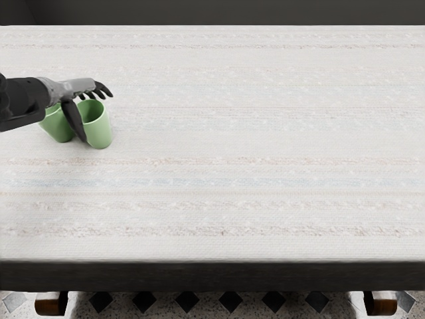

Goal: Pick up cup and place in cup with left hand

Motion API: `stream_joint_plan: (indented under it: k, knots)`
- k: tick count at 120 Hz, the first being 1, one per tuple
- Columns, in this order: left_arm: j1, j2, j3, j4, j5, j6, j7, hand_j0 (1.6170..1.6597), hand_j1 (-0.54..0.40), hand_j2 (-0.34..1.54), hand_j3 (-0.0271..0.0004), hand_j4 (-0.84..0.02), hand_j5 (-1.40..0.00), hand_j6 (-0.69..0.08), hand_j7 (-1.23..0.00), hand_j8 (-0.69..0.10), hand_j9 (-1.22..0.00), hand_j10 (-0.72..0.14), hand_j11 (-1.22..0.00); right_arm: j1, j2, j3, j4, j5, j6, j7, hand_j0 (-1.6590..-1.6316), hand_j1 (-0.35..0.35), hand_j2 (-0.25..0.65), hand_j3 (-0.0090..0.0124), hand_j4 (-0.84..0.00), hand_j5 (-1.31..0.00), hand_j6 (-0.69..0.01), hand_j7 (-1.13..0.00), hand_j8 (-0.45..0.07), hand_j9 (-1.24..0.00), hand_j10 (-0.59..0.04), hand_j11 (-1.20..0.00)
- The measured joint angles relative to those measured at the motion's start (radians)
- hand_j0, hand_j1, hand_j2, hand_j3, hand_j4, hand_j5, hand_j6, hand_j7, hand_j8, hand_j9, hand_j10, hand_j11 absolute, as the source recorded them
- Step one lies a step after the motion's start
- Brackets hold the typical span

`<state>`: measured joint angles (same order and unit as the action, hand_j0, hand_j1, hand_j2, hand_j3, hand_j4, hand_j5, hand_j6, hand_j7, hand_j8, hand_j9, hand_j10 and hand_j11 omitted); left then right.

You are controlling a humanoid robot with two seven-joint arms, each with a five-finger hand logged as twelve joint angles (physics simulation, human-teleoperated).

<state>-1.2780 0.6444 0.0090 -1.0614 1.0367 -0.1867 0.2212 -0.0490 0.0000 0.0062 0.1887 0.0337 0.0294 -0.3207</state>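
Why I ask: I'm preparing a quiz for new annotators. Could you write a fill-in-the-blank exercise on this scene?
The picture shows ____ light-green, open-topped cups.
The black-and-grey robotic left hand comes in from the picture's ____ edge.
In this view, its long black ____ points down between the cups.
Both cups stand upright on the pale, faintly striped ____.

Missing words: two; left; thumb; table

The left edge cuts off the left arm [20,100]; the left hand [72,90] partly hides both green cups [99,131].
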Motion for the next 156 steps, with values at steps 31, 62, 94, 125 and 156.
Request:
stream_joint_plan:
  k: [31, 62, 94, 125, 156]
  knots:
    - [0.013, -0.008, -0.002, 0.015, -0.001, 0.024, -0.001, 1.658, 0.043, 0.05, 0.0, -0.261, -0.33, -0.262, -0.33, -0.262, -0.33, -0.26, -0.33, 0.0, 0.0, 0.0, 0.0, 0.0, 0.0, 0.0, -1.6581, -0.349, 0.0, 0.0, 0.0, 0.0, 0.0, 0.0, 0.0, 0.0, 0.0, 0.0]
    - [0.022, -0.008, -0.001, 0.018, -0.001, 0.06, -0.011, 1.658, 0.033, 0.06, 0.0, -0.27, -0.35, -0.271, -0.35, -0.271, -0.35, -0.269, -0.35, 0.0, 0.0, 0.0, 0.0, 0.0, 0.0, 0.0, -1.6581, -0.349, 0.0, 0.0, 0.0, 0.0, 0.0, 0.0, 0.0, 0.0, 0.0, 0.0]
    - [0.029, -0.008, 0.0, 0.018, -0.001, 0.066, -0.015, 1.6583, -0.113, 0.12, 0.0, -0.326, -0.42, -0.327, -0.42, -0.326, -0.42, -0.325, -0.42, 0.0, 0.0, 0.0, 0.0, 0.0, 0.0, 0.0, -1.6581, -0.349, 0.0, 0.0, 0.0, 0.0, 0.0, 0.0, 0.0, 0.0, 0.0, 0.0]
    - [0.036, -0.008, -0.001, 0.018, 0.0, 0.069, -0.015, 1.6569, -0.158, 0.17, 0.0, -0.412, -0.48, -0.287, -0.5, -0.301, -0.51, -0.392, -0.51, 0.0, 0.0, 0.0, 0.0, 0.0, 0.0, 0.0, -1.6581, -0.349, 0.0, 0.0, 0.0, 0.0, 0.0, 0.0, 0.0, 0.0, 0.0, 0.0]
    - [0.033, -0.003, -0.006, 0.013, -0.012, 0.065, -0.015, 1.6563, -0.107, 0.09, 0.0, -0.425, -0.55, -0.317, -0.55, -0.329, -0.56, -0.419, -0.56, 0.0, 0.0, 0.0, 0.0, 0.0, 0.0, 0.0, -1.6581, -0.349, 0.0, 0.0, 0.0, 0.0, 0.0, 0.0, 0.0, 0.0, 0.0, 0.0]
